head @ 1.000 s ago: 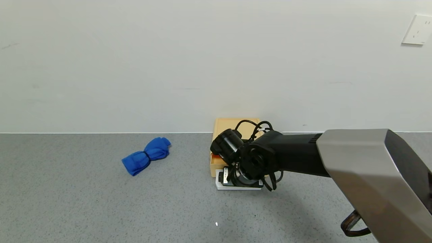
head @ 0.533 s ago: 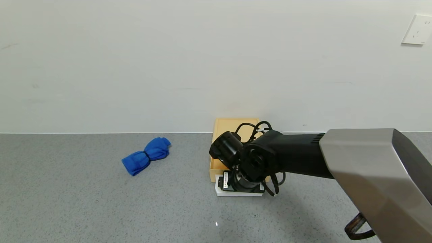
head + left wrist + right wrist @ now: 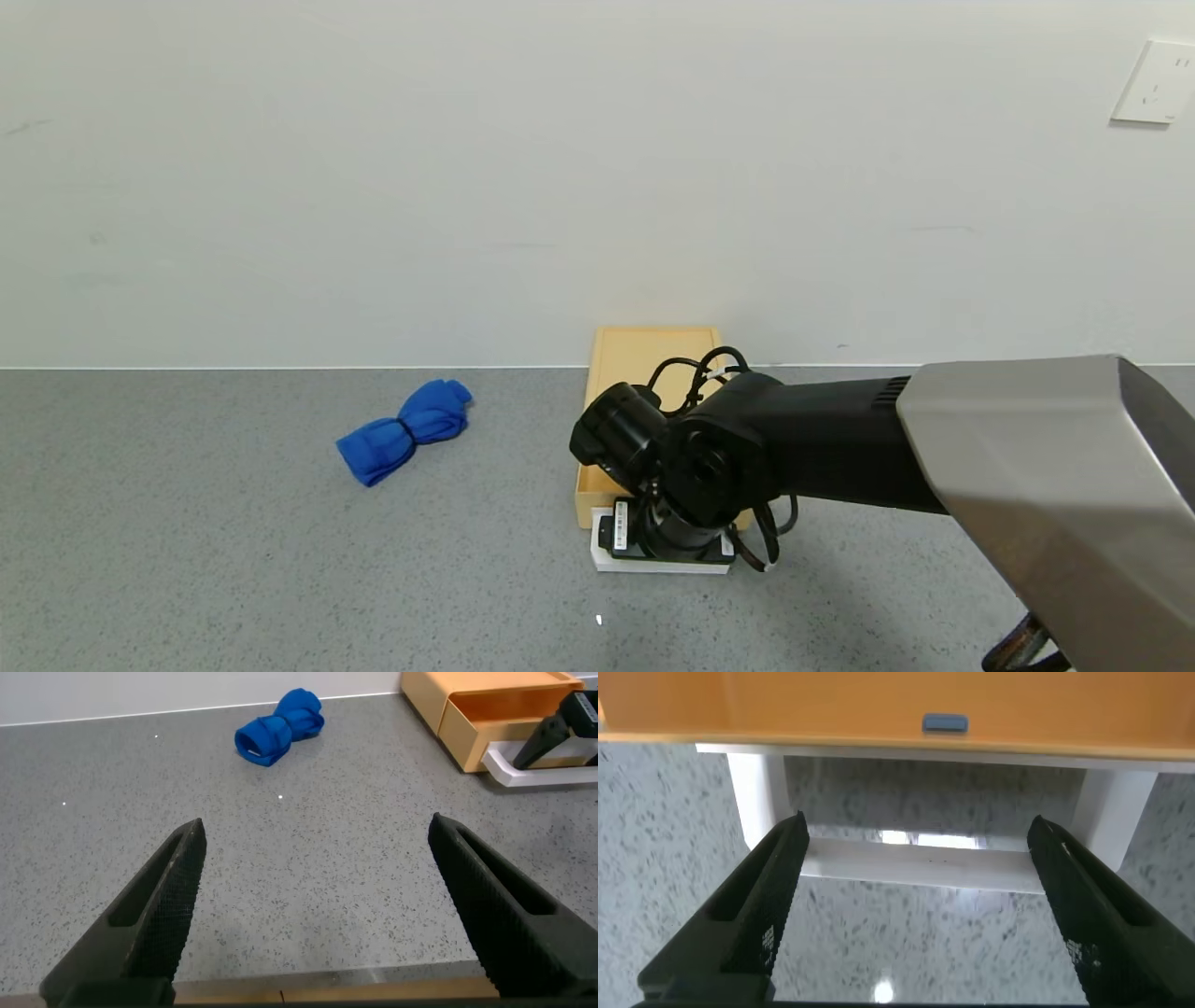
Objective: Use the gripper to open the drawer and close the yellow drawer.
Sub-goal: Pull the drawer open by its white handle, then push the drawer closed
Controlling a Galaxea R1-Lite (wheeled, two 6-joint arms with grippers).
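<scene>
The pale-yellow drawer box (image 3: 653,350) stands against the wall, with its tray (image 3: 584,499) slid partly out toward me. My right gripper (image 3: 667,541) points down at the white loop handle (image 3: 663,565). In the right wrist view the gripper (image 3: 918,821) is open, its fingers (image 3: 775,887) spread about as wide as the handle bar (image 3: 920,863), with the yellow drawer front (image 3: 831,709) beyond. The left wrist view also shows the tray (image 3: 495,723) pulled out and a right finger (image 3: 547,739) dipping into the handle (image 3: 523,765). My left gripper (image 3: 318,826) is open and empty over the table.
A blue rolled cloth (image 3: 406,429) lies on the grey table left of the drawer, also in the left wrist view (image 3: 278,728). The white wall runs right behind the box, with a socket (image 3: 1156,82) at the upper right. The table's front edge (image 3: 327,985) is under the left gripper.
My right gripper has moved toward me with the white handle. The yellow tray has slid farther out of the box. The cloth has not moved.
</scene>
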